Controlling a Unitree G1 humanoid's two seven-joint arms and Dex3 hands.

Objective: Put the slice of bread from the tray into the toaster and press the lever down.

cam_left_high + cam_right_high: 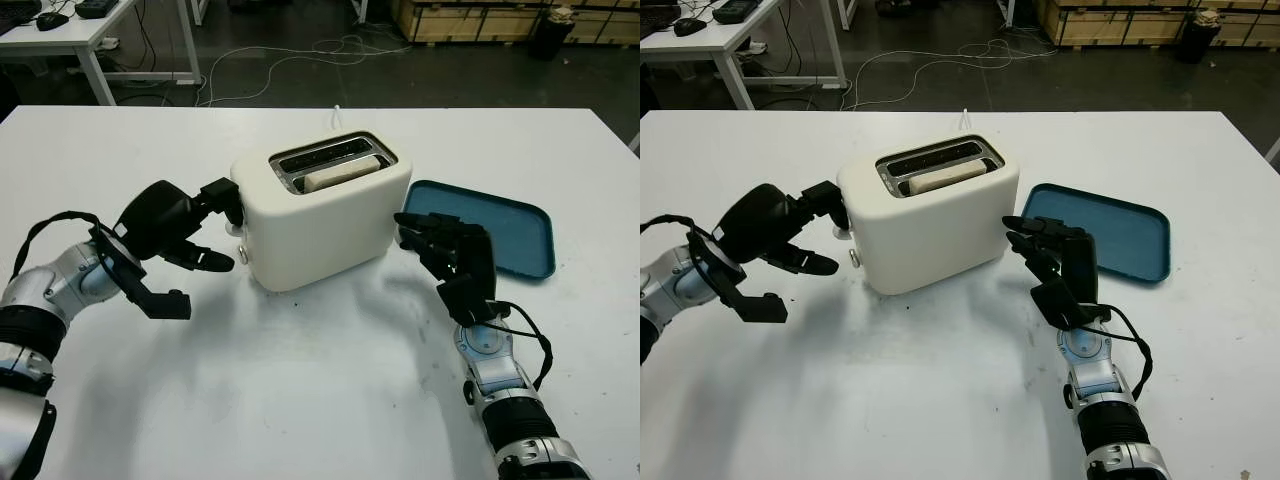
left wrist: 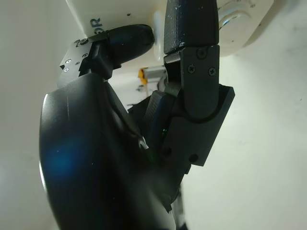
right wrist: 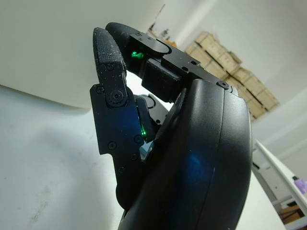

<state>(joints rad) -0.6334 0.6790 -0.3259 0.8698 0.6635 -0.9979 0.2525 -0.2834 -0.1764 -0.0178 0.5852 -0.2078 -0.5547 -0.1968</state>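
The bread slice (image 1: 340,176) stood in the toaster (image 1: 318,220) slot. The left robot hand (image 1: 175,235) had a finger at the toaster's lever end; the right robot hand (image 1: 452,255), open, was between toaster and blue tray (image 1: 505,235).

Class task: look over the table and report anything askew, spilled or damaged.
Nothing stands out. The toaster stands upright with the bread in its slot, the blue tray lies flat beside it, nothing is spilled.
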